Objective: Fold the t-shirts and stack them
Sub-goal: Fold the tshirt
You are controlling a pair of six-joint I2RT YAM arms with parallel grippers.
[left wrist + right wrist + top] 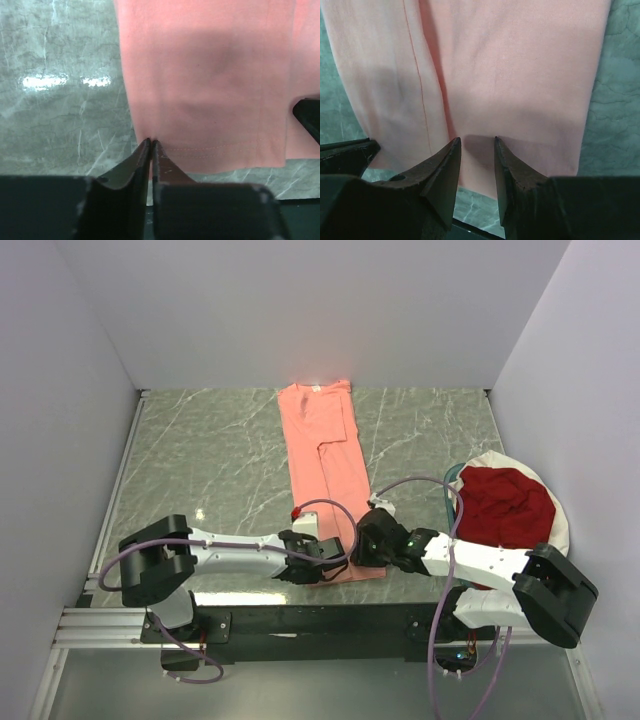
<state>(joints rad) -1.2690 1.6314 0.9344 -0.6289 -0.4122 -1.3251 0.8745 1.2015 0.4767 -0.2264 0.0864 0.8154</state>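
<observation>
Left gripper (151, 143) clenched, apparently on salmon-pink cloth t-shirt (210, 75) hem; right gripper (477, 142) parted over same hem. White-rimmed round basket (503, 461): dark red t-shirt (505, 505).

Salmon-pink t-shirt (322, 445) — near hem half-hidden

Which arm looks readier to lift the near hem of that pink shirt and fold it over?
Left arm, probably. Its jaws appear pinched shut on the near hem corner of the salmon-pink cloth t-shirt. The right arm has its jaws apart over the hem, gripping nothing.
</observation>
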